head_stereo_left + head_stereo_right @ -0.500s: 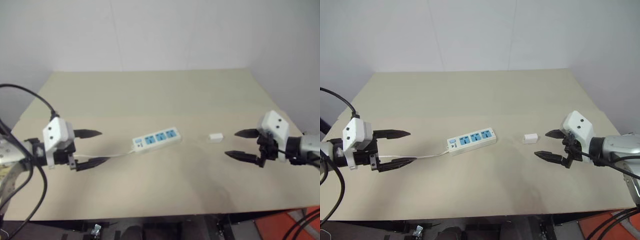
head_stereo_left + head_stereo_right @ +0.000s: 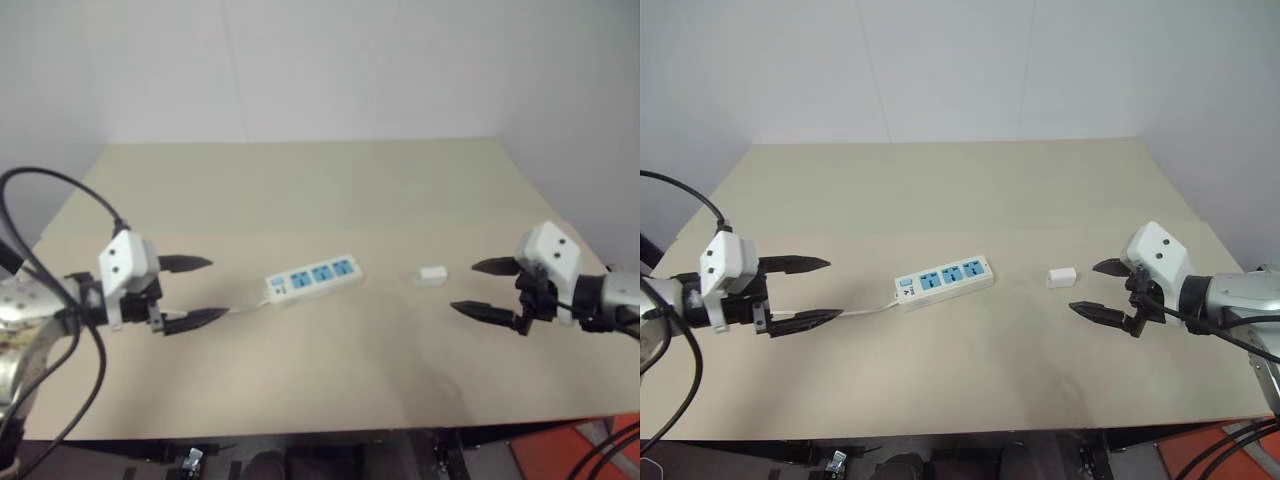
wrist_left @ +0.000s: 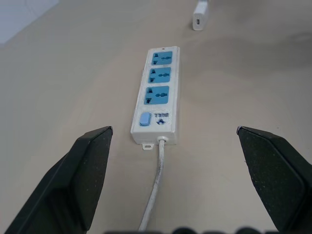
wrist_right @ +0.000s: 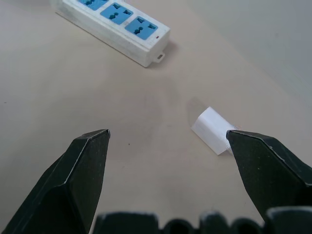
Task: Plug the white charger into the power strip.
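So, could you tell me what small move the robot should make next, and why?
Probably ease the right hand forward and down toward the white charger. That hand is open and holds nothing, and the charger lies loose on the table just ahead of it, apart from the power strip. It must be gripped before plugging in.

Head stereo overlooks table [image 2: 970,180]; wrist views close, sharing power strip [image 3: 158,96].

I see the power strip [image 2: 943,279], a flat white bar with three blue sockets, lying slightly askew mid-table with its cord [image 2: 855,313] trailing toward my left, and the small white charger [image 2: 1061,276] lying unplugged just beyond its right end.
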{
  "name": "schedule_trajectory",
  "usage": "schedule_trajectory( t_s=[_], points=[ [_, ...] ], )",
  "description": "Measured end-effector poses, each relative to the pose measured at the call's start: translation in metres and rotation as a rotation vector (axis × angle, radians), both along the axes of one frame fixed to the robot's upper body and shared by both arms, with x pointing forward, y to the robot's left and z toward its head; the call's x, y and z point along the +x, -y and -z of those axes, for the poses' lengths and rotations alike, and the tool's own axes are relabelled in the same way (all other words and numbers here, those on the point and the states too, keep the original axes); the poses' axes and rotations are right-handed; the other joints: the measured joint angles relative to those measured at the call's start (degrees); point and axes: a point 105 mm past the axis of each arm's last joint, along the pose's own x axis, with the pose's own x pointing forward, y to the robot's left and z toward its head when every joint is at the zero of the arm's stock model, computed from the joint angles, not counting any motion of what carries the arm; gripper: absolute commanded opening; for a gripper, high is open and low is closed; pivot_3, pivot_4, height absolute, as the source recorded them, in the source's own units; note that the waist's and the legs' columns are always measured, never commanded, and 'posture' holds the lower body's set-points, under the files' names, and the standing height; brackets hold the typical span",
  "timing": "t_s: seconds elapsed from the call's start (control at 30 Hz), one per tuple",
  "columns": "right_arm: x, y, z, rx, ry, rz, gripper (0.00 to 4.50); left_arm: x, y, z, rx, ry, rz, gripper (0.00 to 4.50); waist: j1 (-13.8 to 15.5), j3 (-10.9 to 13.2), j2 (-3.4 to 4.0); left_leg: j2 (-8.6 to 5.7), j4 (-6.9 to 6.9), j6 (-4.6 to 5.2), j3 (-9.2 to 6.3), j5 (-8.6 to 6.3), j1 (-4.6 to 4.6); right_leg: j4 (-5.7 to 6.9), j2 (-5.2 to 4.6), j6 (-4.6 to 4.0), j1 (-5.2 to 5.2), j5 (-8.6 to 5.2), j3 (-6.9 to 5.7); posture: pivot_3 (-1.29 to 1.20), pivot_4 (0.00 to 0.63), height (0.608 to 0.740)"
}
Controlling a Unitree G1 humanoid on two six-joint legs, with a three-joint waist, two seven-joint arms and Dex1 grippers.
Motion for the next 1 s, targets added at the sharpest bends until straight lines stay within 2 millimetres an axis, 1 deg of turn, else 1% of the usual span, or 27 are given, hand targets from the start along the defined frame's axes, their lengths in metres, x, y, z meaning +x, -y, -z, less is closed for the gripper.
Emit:
schedule_trajectory(
  t_s=[0.07,0.17,0.23,0.3,0.4,0.57,0.7,0.9,1.0],
  points=[
    [0.001,-0.002,-0.003,0.006,0.012,-0.003,4.50,0.014,0.008,0.004,-0.058,-0.002,0.014,4.47,0.2,0.0,0.00,-0.01,0.01,0.00,-0.02,0.00,0.00,0.00,0.00,0.00,0.04,0.01,-0.03,0.00,0.150,0.740],
    [0.005,-0.008,-0.006,0.019,0.033,-0.011,4.50,0.039,0.030,0.010,-0.185,-0.001,0.057,4.47,0.6,0.0,-0.03,-0.04,0.06,-0.01,-0.03,0.00,-0.02,0.00,0.00,0.00,0.06,0.03,-0.06,0.00,0.150,0.740],
    [0.006,-0.012,-0.007,0.027,0.039,-0.017,4.50,0.053,0.044,0.017,-0.234,-0.003,0.077,4.47,0.6,0.0,-0.05,-0.04,0.06,-0.01,-0.04,0.00,-0.12,-0.01,0.01,-0.01,-0.02,0.04,-0.07,0.00,0.150,0.740],
    [0.007,-0.016,-0.007,0.032,0.045,-0.021,4.50,0.065,0.050,0.029,-0.236,-0.015,0.091,4.47,0.3,0.0,-0.04,-0.03,0.06,0.00,-0.03,0.00,-0.20,0.03,0.01,-0.02,-0.11,0.04,-0.04,0.00,0.150,0.740],
    [0.007,-0.019,-0.008,0.038,0.053,-0.020,4.50,0.075,0.054,0.047,-0.220,-0.041,0.110,4.47,-0.1,0.0,-0.04,-0.03,0.06,0.01,-0.04,0.00,-0.29,0.04,0.01,-0.02,-0.15,0.05,-0.06,0.00,0.150,0.740],
    [0.007,-0.021,-0.008,0.044,0.052,-0.011,4.50,0.081,0.054,0.078,-0.187,-0.091,0.141,4.47,0.0,0.0,-0.05,-0.04,0.09,0.01,-0.06,0.00,-0.32,0.01,-0.01,0.00,-0.14,0.05,-0.10,0.00,0.150,0.740],
    [0.005,-0.027,-0.010,0.096,0.049,-0.012,4.50,0.087,0.059,0.089,-0.139,-0.084,0.175,4.47,0.1,0.0,-0.06,-0.04,0.12,0.01,-0.08,0.00,-0.33,0.02,0.00,0.00,-0.14,0.05,-0.12,0.00,0.150,0.740],
    [0.004,-0.028,-0.017,0.112,0.068,-0.001,4.50,0.089,0.076,0.103,-0.144,-0.077,0.207,4.47,0.1,0.0,-0.06,-0.05,0.14,0.01,-0.11,0.00,-0.39,0.06,-0.01,0.05,-0.13,0.08,-0.15,0.00,0.150,0.740],
    [0.002,-0.030,-0.017,0.115,0.065,-0.001,4.50,0.090,0.081,0.114,-0.145,-0.097,0.193,4.47,0.1,0.0,-0.06,-0.05,0.14,0.02,-0.11,0.00,-0.40,0.06,-0.01,0.06,-0.13,0.08,-0.15,0.00,0.150,0.740]
  ],
)
